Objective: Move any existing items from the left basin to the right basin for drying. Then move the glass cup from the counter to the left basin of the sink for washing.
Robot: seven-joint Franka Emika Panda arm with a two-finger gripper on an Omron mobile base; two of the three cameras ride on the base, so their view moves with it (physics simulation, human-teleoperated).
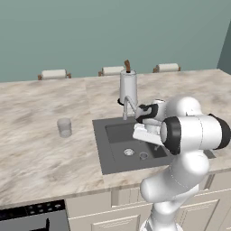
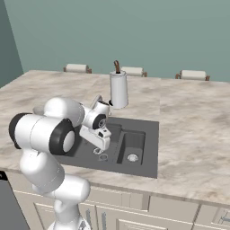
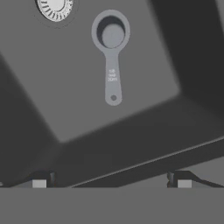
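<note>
The marbled beige-and-grey surface carries a dark grey two-hollow sink with a slim silver tap at its back edge. The white arm reaches over the sink, its hand hanging above the wider left basin. The fingers stand spread wide and released, with nothing between them; in the hand view the two dark tips rise far apart at the bottom, over the basin's near wall. On the flat floor of the left basin lies a small grey measuring spoon, its round bowl just beside the silver drain ring and its flat handle, stamped with small white lettering too fine to read, running away from the bowl to a little hole at its end. In the left base view the spoon's bowl shows as a small round grey shape near the drain, apart from it. The narrower right basin lies alongside, with its own round drain at the bottom. The glass cup, a clear greyish tumbler, stands upright on the surface, well apart from the sink on its left side. Behind the tap a tall white paper towel roll with a brown stick poking from its top stands on the surface. Three chair backs show beyond the far edge.
</note>
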